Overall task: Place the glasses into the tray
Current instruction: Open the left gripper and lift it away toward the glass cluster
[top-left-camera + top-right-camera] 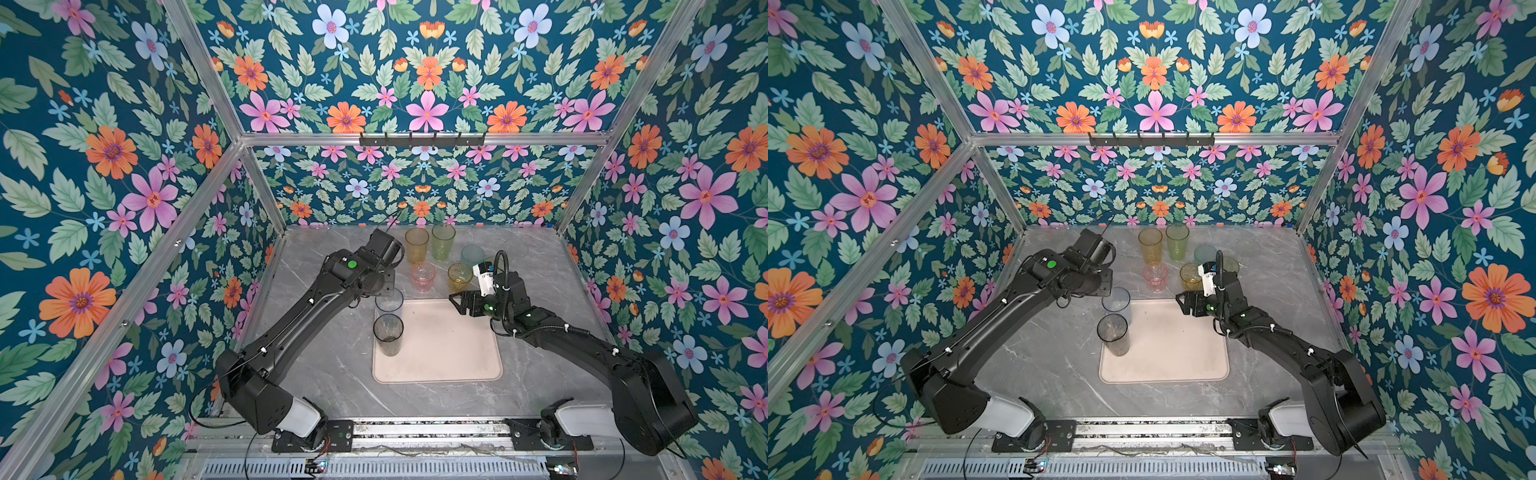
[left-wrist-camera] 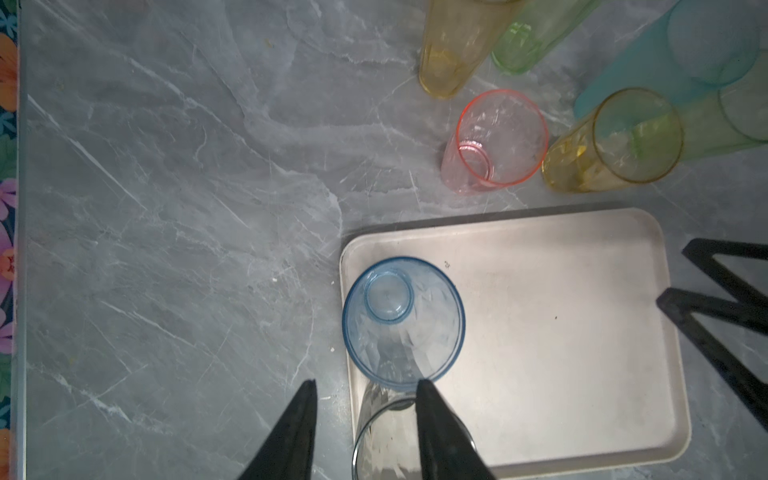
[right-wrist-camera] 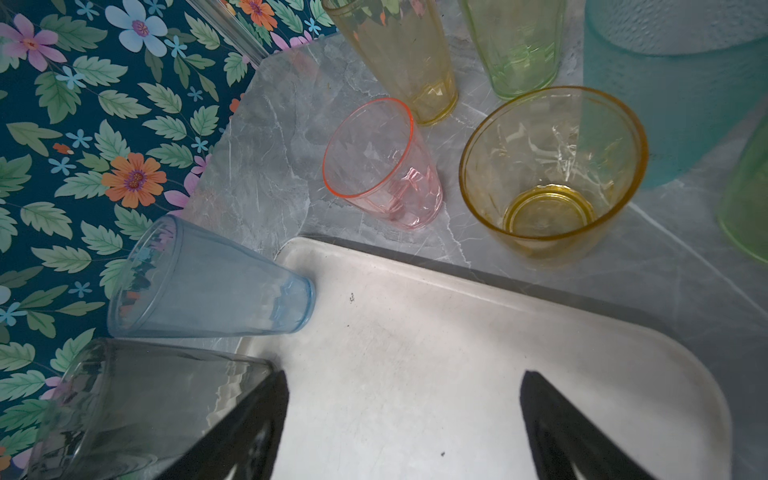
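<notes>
1. Step in hand, as I judge it: setting down the blue glass (image 2: 401,320). It stands upright inside the tray (image 1: 453,345), in the tray's far left corner. The grey glass (image 1: 389,334) stands just beside it, further along the tray's left edge.
2. The left gripper (image 2: 365,381) hovers over the blue glass with its jaws partway apart. One fingertip lies at the rim, and nothing is clamped between them.
3. The right gripper (image 3: 404,374) hangs above the tray's far right corner, jaws spread wide and empty.
4. Six glasses stand on the table beyond the tray's far edge. The pink glass (image 1: 423,276) and the short amber glass (image 1: 459,277) are nearest the tray. The tall amber glass (image 1: 417,243), the tall green glass (image 1: 443,241) and the teal glass (image 1: 472,255) stand further off.
5. Next I would lift the left gripper straight up, clear of the rim. The right gripper could then take the short amber glass, the closest to it.
6. Hard to make out:
   - In both top views the left arm's wrist covers its own fingers.
   - The right arm's wrist hides most of a second green glass (image 3: 748,199).
   - I count eight glasses, and I cannot tell whether another stands behind that wrist.
</notes>
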Motion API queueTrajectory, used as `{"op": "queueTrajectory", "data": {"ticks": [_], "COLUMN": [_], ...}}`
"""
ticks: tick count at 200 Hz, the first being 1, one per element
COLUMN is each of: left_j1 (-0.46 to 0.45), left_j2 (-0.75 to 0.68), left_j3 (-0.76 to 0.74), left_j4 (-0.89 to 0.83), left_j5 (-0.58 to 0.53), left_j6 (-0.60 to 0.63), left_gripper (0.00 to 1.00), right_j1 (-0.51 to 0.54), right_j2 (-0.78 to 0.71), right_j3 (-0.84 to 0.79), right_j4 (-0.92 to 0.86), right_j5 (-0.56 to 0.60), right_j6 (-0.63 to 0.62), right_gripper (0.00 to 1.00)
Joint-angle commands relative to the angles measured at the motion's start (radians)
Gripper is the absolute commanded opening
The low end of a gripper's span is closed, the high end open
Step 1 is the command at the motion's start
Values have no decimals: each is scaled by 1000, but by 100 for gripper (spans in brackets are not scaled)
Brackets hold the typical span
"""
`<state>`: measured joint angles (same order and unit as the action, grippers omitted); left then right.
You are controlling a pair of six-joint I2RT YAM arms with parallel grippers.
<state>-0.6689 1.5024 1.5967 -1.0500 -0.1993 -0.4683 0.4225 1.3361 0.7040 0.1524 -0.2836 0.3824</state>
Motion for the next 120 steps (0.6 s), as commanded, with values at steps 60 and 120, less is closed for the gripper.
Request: {"op": "queueTrajectory", "data": {"ticks": [60,120], "left_j1": [106,176], "left_j2": [153,273], "left_j3": [184,261], "left_j4": [135,255], "left_j5": [39,101], "left_j6": [75,82], "left_gripper": [46,46], "right_j1": [2,4], "right_j2": [-8,-1], "right_j3": [2,2], "right_j4": [-4,10], "right_j5": [14,-1], "right_j6": [-13,-6], "right_gripper": [89,89]}}
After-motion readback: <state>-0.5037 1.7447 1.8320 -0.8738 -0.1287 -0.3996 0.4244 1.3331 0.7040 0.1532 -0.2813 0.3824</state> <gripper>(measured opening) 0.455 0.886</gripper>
